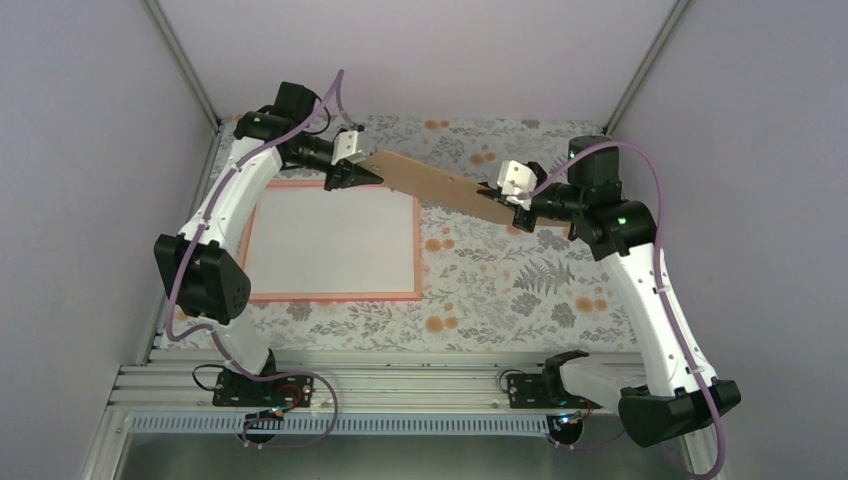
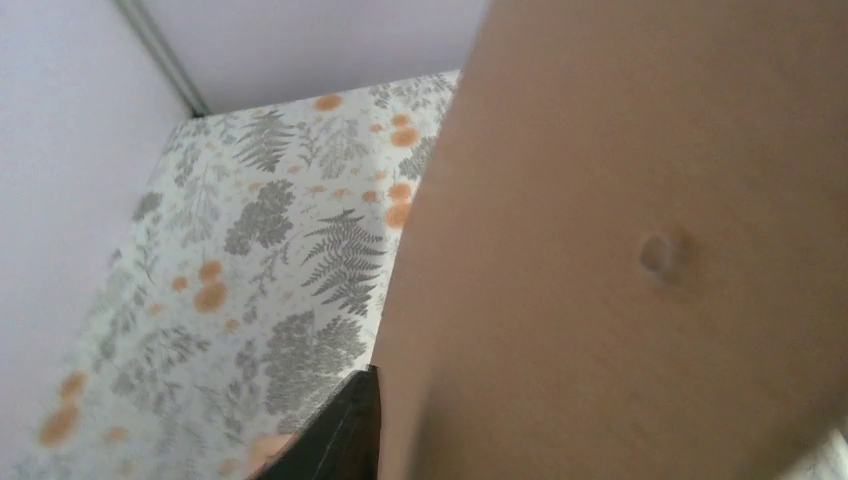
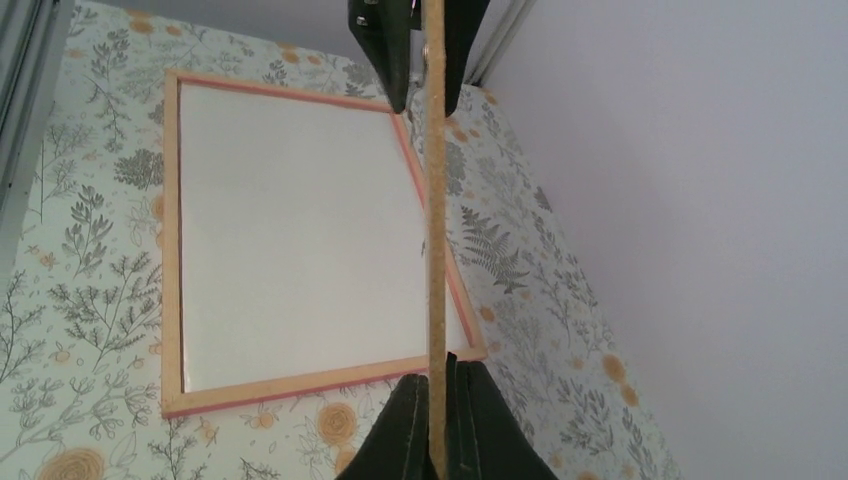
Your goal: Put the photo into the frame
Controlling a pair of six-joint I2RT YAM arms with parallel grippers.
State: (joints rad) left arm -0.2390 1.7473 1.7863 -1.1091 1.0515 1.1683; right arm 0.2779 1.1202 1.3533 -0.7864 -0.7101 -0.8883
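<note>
Right pincer (image 1: 508,199) clamps the backing board (image 1: 440,185) aloft. Left pincer (image 1: 358,176) straddles its other end, unclamped, over the far edge of the frame (image 1: 330,297).

backing board (image 1: 440,187) aloft, blocking far corner of frame (image 1: 330,297)

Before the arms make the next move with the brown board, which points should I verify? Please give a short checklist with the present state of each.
1. Right gripper clamped on the backing board: ok.
2. Left gripper clamped on the board's other end: not yet; its jaws stand on both sides of it.
3. Board lifted clear of the table: ok.
4. Frame lying flat: ok.
5. White sheet filling the frame is the photo, face down: cannot tell.
6. Board lined up over the frame: not ok; it hangs mostly off the frame's far right side.
</note>
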